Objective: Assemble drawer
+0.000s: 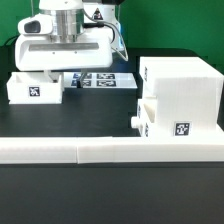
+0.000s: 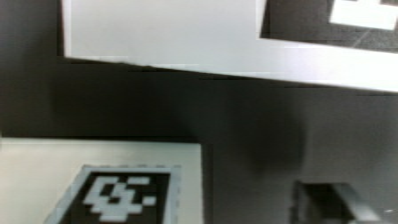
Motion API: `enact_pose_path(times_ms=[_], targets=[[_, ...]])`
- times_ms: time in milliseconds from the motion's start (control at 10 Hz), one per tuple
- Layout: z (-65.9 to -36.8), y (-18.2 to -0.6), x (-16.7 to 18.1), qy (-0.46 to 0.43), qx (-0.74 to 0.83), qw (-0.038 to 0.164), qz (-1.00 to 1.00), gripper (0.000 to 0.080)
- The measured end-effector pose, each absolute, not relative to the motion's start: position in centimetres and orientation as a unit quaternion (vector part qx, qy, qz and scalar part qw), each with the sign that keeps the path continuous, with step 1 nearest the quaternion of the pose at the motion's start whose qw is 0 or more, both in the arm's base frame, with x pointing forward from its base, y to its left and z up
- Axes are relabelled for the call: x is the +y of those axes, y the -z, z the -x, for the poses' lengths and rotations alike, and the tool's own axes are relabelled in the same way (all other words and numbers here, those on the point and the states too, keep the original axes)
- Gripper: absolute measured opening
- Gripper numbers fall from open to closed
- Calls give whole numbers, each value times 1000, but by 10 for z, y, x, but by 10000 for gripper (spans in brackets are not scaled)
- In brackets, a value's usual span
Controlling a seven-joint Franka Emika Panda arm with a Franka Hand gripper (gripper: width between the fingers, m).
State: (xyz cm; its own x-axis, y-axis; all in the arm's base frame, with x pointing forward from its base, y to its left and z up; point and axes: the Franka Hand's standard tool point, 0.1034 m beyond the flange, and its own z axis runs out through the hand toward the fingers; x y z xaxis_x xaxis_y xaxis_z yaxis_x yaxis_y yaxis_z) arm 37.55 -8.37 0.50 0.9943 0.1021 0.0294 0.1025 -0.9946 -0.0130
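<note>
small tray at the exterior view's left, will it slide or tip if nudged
The small tray looks like hollow rigid plastic, so probably stiff and light. It sits low and flat on the table, so it would likely slide rather than tip. Its smooth walls may be slippery to pinch.

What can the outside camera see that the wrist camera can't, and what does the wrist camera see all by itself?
Only the exterior view shows the big casing with a knobbed tray poking out of it, and the long wall strip. Only the wrist view shows one tag very close and blurry. Both show white pieces with black-and-white tags on a dark table. I cannot tell which piece the wrist view sees.
</note>
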Motion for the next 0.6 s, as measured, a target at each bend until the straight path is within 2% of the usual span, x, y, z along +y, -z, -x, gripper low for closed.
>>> enact_pose_path(times_ms=[100, 200, 300, 600], targets=[[-376, -5, -84, 14, -51, 7, 999, 254], [-376, -5, -84, 14, -51, 7, 999, 70], [-376, -5, -84, 14, -52, 7, 999, 41], [-375, -5, -84, 14, -52, 7, 998, 41]])
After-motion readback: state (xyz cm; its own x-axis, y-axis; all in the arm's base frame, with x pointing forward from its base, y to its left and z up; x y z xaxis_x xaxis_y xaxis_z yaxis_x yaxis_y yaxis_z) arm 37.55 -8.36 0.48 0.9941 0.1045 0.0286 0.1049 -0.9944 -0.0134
